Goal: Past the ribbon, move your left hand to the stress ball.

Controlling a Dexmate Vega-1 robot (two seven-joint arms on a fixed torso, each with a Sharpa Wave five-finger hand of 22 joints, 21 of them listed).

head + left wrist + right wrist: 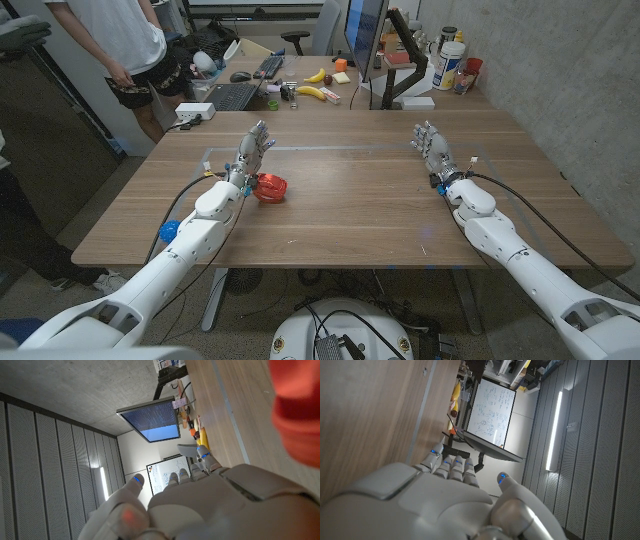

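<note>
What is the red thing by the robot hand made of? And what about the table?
The red thing looks like shiny ribbon, probably satin or plastic: it is crumpled in glossy loops that catch the light beside the left robot hand. The table looks like wood or a wood-look top, matte brown with long grain lines.

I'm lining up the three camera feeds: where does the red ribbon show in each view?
Head view: the red ribbon lies on the wooden table, just right of the left hand.
Left wrist view: a blurred red mass at the picture's edge, presumably the ribbon.
Right wrist view: not in it.
Shared landmark: the monitor.
</note>
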